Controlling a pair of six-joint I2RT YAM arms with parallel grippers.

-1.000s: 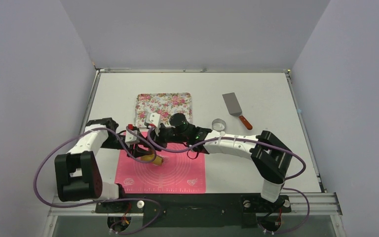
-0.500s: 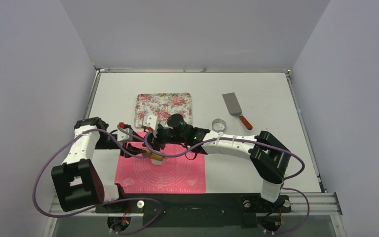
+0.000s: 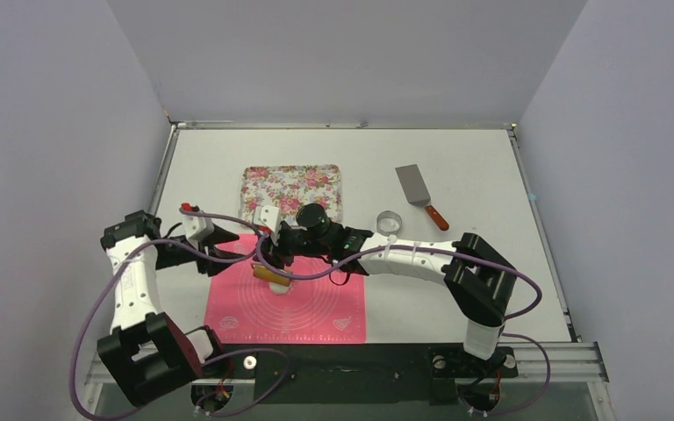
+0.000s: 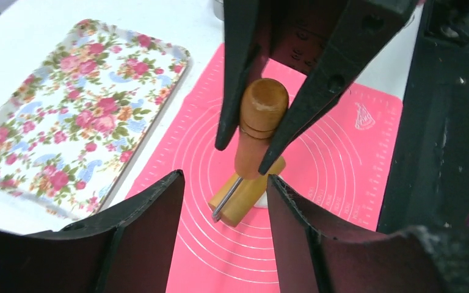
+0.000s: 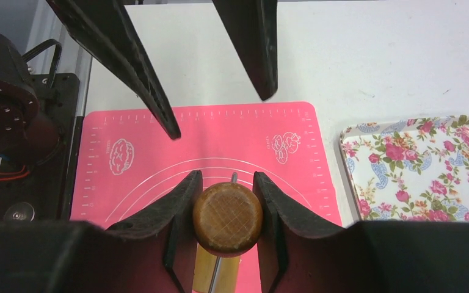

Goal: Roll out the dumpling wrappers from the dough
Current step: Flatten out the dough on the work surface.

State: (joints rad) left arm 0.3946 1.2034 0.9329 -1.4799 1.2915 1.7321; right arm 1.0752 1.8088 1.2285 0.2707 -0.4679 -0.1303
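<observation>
Dumpling wrapper (image 3: 279,288): white dough at the centre of the pink mat (image 3: 316,316), mostly hidden beneath the rolling pin (image 4: 253,183), ready for flattening.
Right end effector (image 4: 243,152): clamped on the pin's wooden handle, to steer it.
Left end effector (image 4: 225,180): fingers apart, holding nothing, facing the pin's end.

Hot pink mat (image 3: 316,317), and it's laced with thin white rings and ruler ticks. The rolling pin (image 4: 260,110) shows warm honey-brown wood, grain criss-crossing its rounded end. The tray (image 3: 291,182) blooms with pink roses and blue leaves on cream. Silver spatula (image 3: 414,184), reddish-brown handle. White table (image 3: 483,167), pale lavender walls (image 3: 44,132).
</observation>
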